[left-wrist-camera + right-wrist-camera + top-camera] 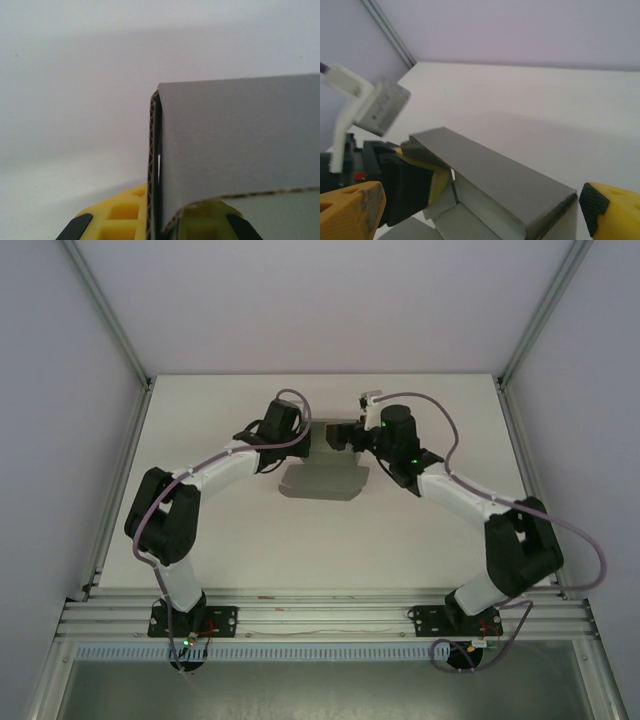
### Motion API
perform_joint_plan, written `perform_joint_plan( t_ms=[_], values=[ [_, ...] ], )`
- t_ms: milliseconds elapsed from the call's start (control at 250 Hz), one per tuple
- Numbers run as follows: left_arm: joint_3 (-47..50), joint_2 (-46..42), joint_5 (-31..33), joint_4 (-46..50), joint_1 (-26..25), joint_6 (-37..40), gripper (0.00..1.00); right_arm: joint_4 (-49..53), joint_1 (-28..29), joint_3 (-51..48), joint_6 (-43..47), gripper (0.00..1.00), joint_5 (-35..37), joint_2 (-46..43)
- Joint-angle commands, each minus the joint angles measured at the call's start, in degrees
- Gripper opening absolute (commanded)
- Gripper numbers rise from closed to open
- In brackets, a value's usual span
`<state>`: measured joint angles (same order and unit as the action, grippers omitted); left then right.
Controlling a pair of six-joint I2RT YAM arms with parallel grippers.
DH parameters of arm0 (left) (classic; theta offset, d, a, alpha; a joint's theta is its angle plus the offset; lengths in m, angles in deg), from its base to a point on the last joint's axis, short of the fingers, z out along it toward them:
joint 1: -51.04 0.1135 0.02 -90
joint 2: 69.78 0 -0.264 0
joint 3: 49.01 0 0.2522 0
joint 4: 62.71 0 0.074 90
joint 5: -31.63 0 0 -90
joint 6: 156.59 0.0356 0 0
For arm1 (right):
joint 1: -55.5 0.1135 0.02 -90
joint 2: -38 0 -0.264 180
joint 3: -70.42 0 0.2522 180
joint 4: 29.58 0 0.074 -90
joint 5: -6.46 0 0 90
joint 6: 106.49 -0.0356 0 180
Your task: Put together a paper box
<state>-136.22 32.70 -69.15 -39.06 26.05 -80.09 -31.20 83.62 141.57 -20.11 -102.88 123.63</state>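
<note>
The paper box is grey cardboard lying at mid-table, its back wall folded upright and the front part still flat. My left gripper is shut on the left end of that raised wall. In the left wrist view the corrugated edge runs between the yellow fingers, with the gripper closed round it. My right gripper is open. Its fingertips stand far apart on either side of the folded wall, and the left gripper shows pinching the far end.
The white table reaches metal frame posts at the back corners. An aluminium rail carries both arm bases at the near edge. A white bracket with a grey block hangs above the left gripper.
</note>
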Motion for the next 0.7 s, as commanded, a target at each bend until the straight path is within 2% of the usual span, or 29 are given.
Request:
perform_joint_plan(
  t_ms=[0, 124, 208, 264, 404, 524, 700],
  values=[
    [-2.1, -1.2, -7.6, 3.7, 1.4, 11.5, 0.00, 3.1, -0.2, -1.5, -3.5, 1.00, 11.4, -5.4],
    [-9.9, 1.7, -14.6, 22.4, 1.9, 30.0, 0.00, 14.1, -1.1, -2.1, -5.9, 1.00, 22.4, -10.4],
    [-11.9, 2.8, -15.6, 32.3, 0.0, 42.1, 0.00, 20.4, -2.8, -3.1, -7.7, 1.00, 24.3, -13.1],
    [-12.4, 3.3, -14.6, 37.1, -1.3, 46.6, 0.00, 21.7, -4.0, -5.1, -8.6, 1.00, 24.0, -15.2],
    [-15.1, 6.5, -8.1, 43.2, -4.2, 45.8, 0.00, 23.5, -7.0, -10.0, -10.9, 1.00, 22.4, -19.0],
    [-16.3, 10.1, -3.2, 43.8, -7.3, 44.4, 0.00, 24.1, -8.5, -12.2, -11.8, 1.00, 22.1, -19.3],
    [-22.2, 19.5, 9.0, 45.5, -12.3, 41.3, 0.00, 25.6, -9.4, -12.2, -12.1, 1.00, 22.3, -19.3]
  ],
)
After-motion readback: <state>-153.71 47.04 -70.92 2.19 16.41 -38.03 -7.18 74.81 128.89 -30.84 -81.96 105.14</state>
